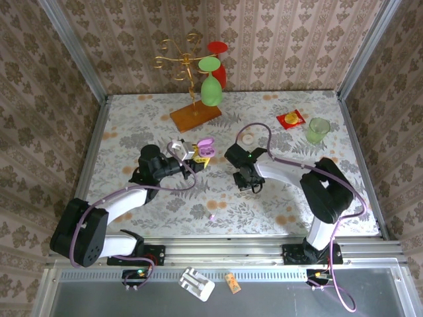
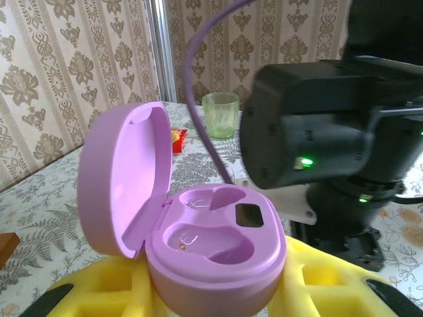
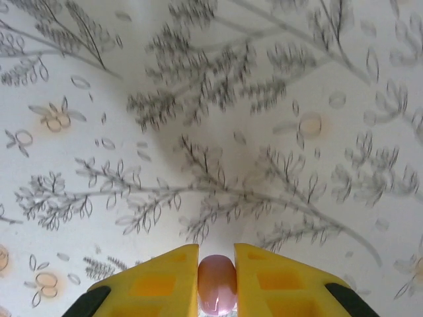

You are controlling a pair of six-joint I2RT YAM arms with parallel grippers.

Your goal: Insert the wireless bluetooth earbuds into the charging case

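Note:
The lilac charging case (image 2: 215, 254) stands open, its lid (image 2: 122, 178) tipped up to the left and both wells empty. My left gripper (image 2: 215, 294) is shut on its base, with a yellow finger (image 2: 324, 284) on each side. From above, the case (image 1: 205, 146) is left of centre at the tip of the left gripper (image 1: 197, 157). My right gripper (image 3: 217, 264) is shut on one pinkish earbud (image 3: 217, 285), just above the patterned tabletop. In the top view the right gripper (image 1: 250, 181) points down, to the right of the case. Another earbud (image 1: 212, 216) lies loose near the front edge.
A gold stand on a wooden base (image 1: 195, 116) carries a green glass (image 1: 211, 89) and a red one. A green cup (image 1: 318, 129), a red-and-yellow packet (image 1: 291, 119) and a white disc (image 1: 248, 139) lie at the back right. The right arm's black body (image 2: 317, 125) looms close behind the case.

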